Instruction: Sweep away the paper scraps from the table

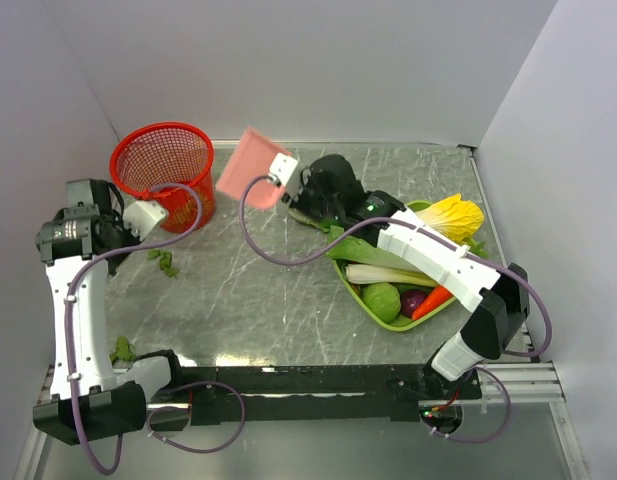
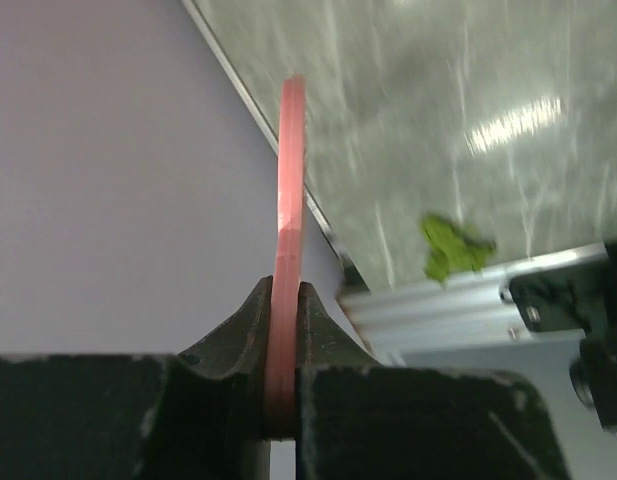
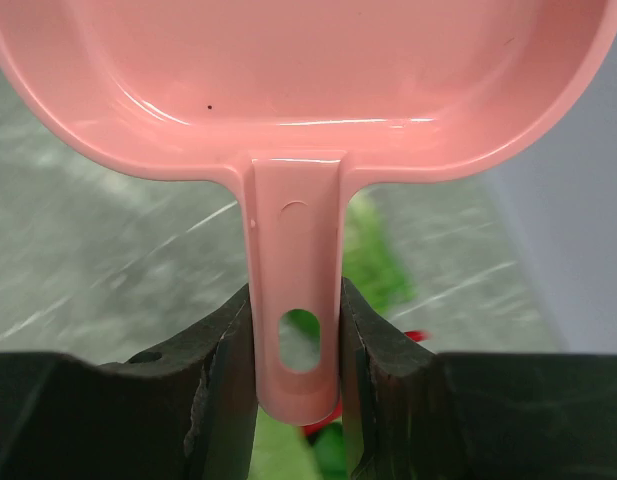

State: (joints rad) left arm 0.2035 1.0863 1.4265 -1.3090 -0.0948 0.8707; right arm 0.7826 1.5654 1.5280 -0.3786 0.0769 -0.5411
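**Pink dustpan [image 1: 250, 167] gripped, paper scraps [image 1: 166, 263] on the bench [image 1: 268, 290]**

My right end effector [image 3: 296, 320] is clamped on the dustpan's handle [image 3: 294, 260]. The pan is tilted just beside the red mesh basket [image 1: 163, 160] at the far left. My left end effector [image 2: 285, 300] pinches a thin red-pink strip [image 2: 291, 180], seen edge-on; I cannot tell what it is. Green scraps lie on the marbled surface near the left arm, and another sits by the near-left edge.

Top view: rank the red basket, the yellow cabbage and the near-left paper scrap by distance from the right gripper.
1. red basket, left of the right gripper.
2. yellow cabbage, off to its right.
3. paper scrap, at the near-left edge.
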